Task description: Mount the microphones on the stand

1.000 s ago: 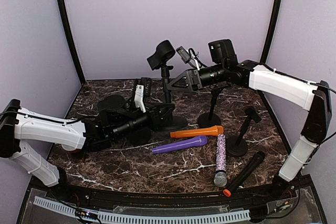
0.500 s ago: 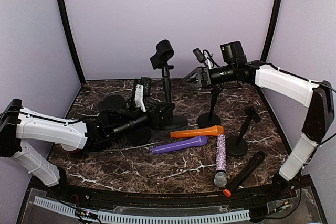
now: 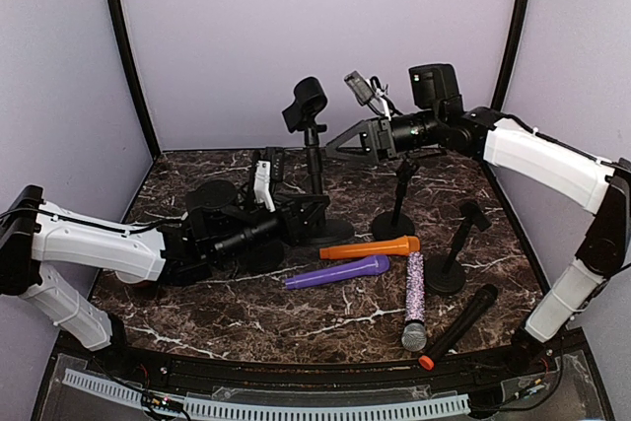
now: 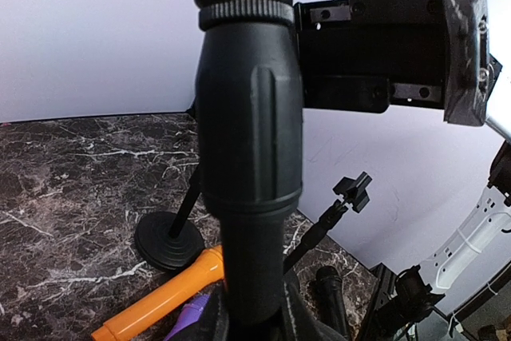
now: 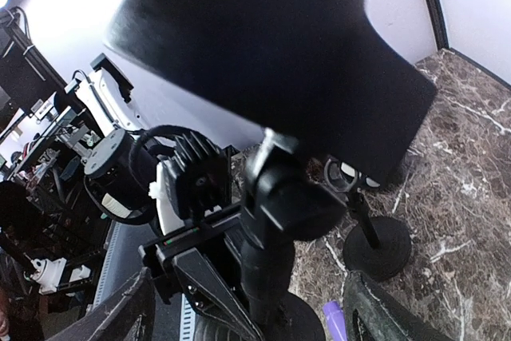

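Starting at your left, the left wall [image 3: 59,96] runs close beside the left arm, which lies low over the table [image 3: 246,327], so room is tight on that side. Bare marble lies open between that arm and the front rail [image 3: 296,408].

Your left gripper [image 3: 299,214] is clamped on the lower part of the tall stand [image 3: 314,170], just above its base, near the table's middle. The stand is upright with its clip [image 3: 304,104] on top. Your left wrist camera adds what the top view hides: a ribbed collar [image 4: 246,13] and a thick grooved sleeve filling the frame.

Your right gripper [image 3: 340,141] hangs high, just right of the clip and apart from it, jaws spread and holding nothing. Its wrist camera shows the clip only as a large dark blur ahead of the fingers, so you cannot judge the gap from there.

All four microphones lie flat on the marble, nearer the front than the tall stand's base. The orange microphone [image 3: 370,247] and the purple microphone [image 3: 338,272] lie side by side. The glittery lilac microphone [image 3: 415,293] points its silver mesh head at the front edge. The black microphone [image 3: 461,320] slants beside it, orange end near the rail.

A second stand [image 3: 399,194] rises behind the orange one. A third stand [image 3: 449,275] with a tilted pole sits just right of the lilac one, near the right wall [image 3: 572,46].
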{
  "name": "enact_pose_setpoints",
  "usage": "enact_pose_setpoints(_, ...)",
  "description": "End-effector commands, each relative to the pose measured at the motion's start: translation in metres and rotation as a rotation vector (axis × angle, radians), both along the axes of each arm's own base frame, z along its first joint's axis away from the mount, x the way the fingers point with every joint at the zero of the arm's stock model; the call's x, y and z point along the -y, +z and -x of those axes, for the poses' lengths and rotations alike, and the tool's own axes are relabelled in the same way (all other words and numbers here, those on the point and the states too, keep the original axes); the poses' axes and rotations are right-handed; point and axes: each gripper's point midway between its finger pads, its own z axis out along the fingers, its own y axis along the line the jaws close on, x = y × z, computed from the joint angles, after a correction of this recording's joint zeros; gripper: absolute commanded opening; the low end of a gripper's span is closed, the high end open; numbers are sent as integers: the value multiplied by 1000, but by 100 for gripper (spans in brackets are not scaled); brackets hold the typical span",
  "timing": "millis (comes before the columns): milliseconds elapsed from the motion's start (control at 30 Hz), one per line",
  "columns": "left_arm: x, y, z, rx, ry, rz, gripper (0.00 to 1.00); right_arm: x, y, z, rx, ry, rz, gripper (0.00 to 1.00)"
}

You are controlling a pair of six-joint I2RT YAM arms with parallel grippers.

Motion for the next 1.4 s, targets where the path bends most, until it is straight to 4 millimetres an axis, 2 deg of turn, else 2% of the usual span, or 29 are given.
enact_pose_setpoints(0,3,35,3,47,-23,99,0,-10,23,-3,24,11,-73,80)
enact_pose_setpoints(267,6,29,6,28,-44,90,0,-24,18,-24,-39,-28,-75,69)
enact_pose_setpoints(400,6,25,7,17,-45,79,0,-28,19,-25,-53,-15,-86,52)
enact_pose_setpoints(500,7,20,7,9,-49,71,0,-29,20,-27,-49,-14,-88,34)
enact_pose_setpoints(567,8,16,7,-1,-50,61,0,-28,24,-33,-35,-24,-91,22)
enact_pose_setpoints(600,8,14,7,-6,-49,55,0,-26,30,-38,-22,-34,-101,19)
enact_pose_setpoints(767,10,-10,10,-47,-63,13,0,-15,62,-72,34,-102,-158,15)
enact_pose_setpoints(933,18,-38,21,-87,-94,-51,0,-7,83,-107,31,-156,-212,15)
enact_pose_setpoints(1033,23,-49,28,-105,-113,-75,0,-7,89,-116,49,-174,-224,15)
enact_pose_setpoints(1133,24,-49,27,-109,-108,-73,0,-8,84,-118,32,-172,-219,16)
enact_pose_setpoints(1167,23,-46,26,-106,-97,-65,0,-8,81,-116,21,-167,-215,19)
enact_pose_setpoints(1300,15,-23,16,-89,-23,-7,0,-1,62,-106,-14,-148,-174,57)
enact_pose_setpoints(1367,11,-10,10,-77,16,13,0,7,50,-99,1,-164,-132,70)
